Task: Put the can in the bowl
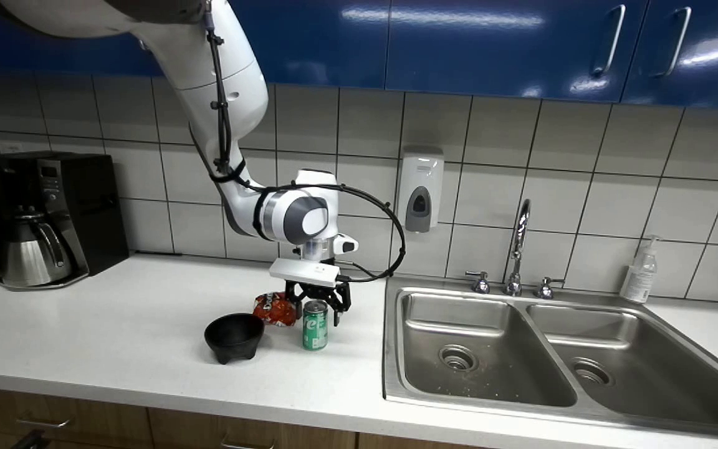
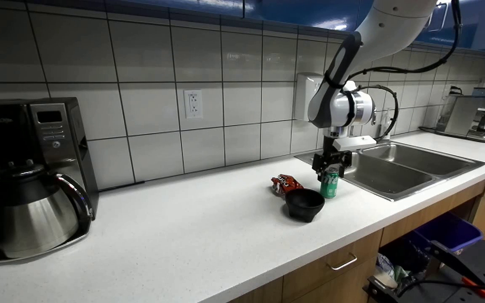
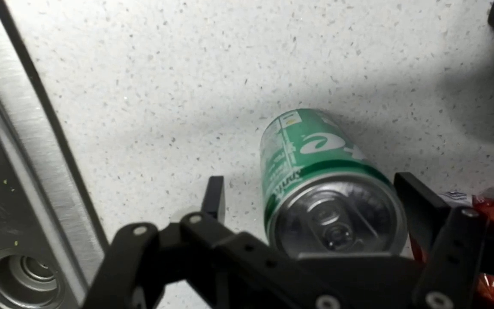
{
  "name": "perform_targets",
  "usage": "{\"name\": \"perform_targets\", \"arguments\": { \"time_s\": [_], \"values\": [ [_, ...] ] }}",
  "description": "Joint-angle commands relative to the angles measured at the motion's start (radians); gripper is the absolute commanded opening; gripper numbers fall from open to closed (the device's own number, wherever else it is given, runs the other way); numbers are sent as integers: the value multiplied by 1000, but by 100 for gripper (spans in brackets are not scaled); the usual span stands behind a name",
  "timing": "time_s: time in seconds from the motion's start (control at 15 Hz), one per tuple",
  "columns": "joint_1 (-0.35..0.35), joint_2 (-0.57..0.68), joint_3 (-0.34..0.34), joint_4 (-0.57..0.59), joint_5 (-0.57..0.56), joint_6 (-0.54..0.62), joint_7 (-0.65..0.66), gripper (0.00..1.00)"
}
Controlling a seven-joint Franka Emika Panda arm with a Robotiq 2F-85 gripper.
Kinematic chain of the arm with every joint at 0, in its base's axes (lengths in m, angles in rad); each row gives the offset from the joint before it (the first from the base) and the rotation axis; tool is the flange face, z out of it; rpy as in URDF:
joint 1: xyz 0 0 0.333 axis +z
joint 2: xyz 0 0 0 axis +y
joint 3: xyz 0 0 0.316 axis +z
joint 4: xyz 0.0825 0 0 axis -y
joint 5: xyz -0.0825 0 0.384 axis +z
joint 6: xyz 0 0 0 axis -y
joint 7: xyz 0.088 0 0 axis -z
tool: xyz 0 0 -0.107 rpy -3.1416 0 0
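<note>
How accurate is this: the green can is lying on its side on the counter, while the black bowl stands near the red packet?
One detail is wrong: the green can stands upright, not on its side, as both exterior views show. It is indeed on the counter, and the black bowl stands near the red packet.
</note>
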Motion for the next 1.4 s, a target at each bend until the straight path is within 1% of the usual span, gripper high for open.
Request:
{"name": "perform_targets", "arguments": {
  "time_s": [0.0,0.07,0.33,0.4,0.73,1.33],
  "values": [
    [-31,29,26,52,-11,-17,12,75],
    [-31,33,27,57,-12,-19,10,74],
    [-30,42,26,73,-14,-25,13,42],
    [-29,44,25,77,-15,-28,16,39],
    [-32,43,23,87,-15,-43,18,39],
    [-54,0,21,55,-10,-29,14,39]
  ]
}}
